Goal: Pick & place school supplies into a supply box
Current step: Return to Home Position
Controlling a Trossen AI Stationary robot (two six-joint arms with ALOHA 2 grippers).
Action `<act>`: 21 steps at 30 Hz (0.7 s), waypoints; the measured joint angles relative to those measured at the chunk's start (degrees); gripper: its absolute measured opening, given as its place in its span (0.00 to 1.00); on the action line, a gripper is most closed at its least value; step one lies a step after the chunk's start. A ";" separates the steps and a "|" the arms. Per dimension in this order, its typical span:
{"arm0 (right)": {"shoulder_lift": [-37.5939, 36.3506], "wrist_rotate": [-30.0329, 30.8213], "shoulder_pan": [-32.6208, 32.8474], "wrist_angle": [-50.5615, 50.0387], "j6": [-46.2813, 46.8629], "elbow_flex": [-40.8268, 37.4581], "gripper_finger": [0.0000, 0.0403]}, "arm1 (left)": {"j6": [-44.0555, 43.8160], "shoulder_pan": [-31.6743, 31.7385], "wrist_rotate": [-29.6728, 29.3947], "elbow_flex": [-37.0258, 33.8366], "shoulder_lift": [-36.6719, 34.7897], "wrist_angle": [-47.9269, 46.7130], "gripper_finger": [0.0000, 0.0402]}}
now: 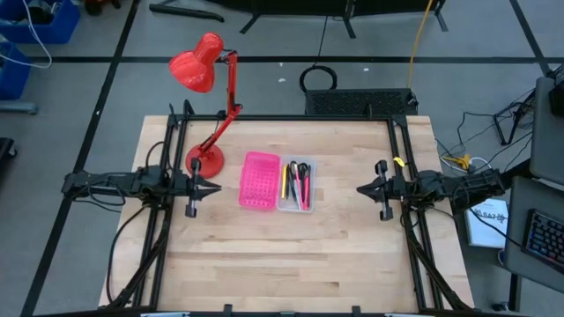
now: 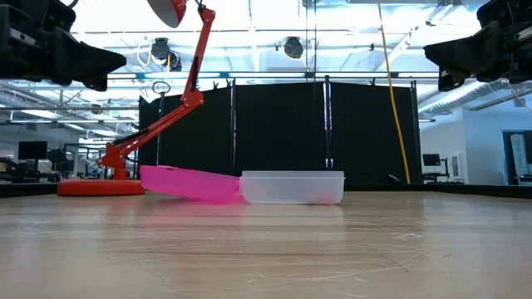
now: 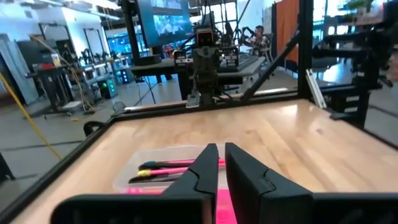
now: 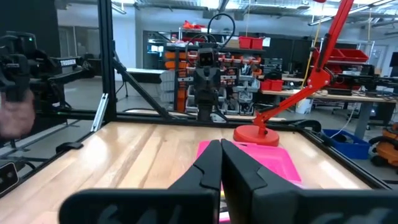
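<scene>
Wooden surface (image 1: 291, 255) carries the supply box (image 2: 293, 188) at centre, school supplies (image 1: 297, 183) inside. Left gripper (image 1: 212, 187) at 9 o'clock and right gripper (image 1: 362, 187) at 3 o'clock hover well apart, both closed narrow, empty. Hazard: pink tray (image 1: 258, 180) touches the box; any arm contact would shift both.

The left arm (image 1: 132, 183) lies stretched out level, and its left gripper (image 1: 217, 187) points straight across at the right gripper (image 1: 359, 187), well apart from it. The right arm (image 1: 449, 187) mirrors this pose opposite. Both grippers hang raised and level. The left fingers (image 3: 208, 163) are nearly together, and the right fingers (image 4: 211, 163) touch.
</scene>
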 joint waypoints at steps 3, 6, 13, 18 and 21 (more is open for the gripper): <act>0.00 0.00 0.00 -0.02 -0.02 -0.02 0.00 | -1.91 0.00 -0.09 0.00 -0.01 0.01 0.11; 0.00 0.00 0.00 0.00 -0.02 -0.04 0.00 | -1.55 0.00 -0.08 0.00 -0.01 0.01 0.13; 0.00 0.02 0.00 0.00 0.00 -0.04 0.00 | -1.64 0.00 -0.07 0.00 -0.01 0.03 0.13; 0.00 0.02 0.00 0.00 -0.01 -0.06 0.00 | -1.70 0.00 -0.07 0.00 -0.01 0.03 0.13; 0.00 0.02 0.00 -0.02 -0.02 -0.06 0.00 | -1.72 0.00 -0.07 0.00 -0.01 0.03 0.13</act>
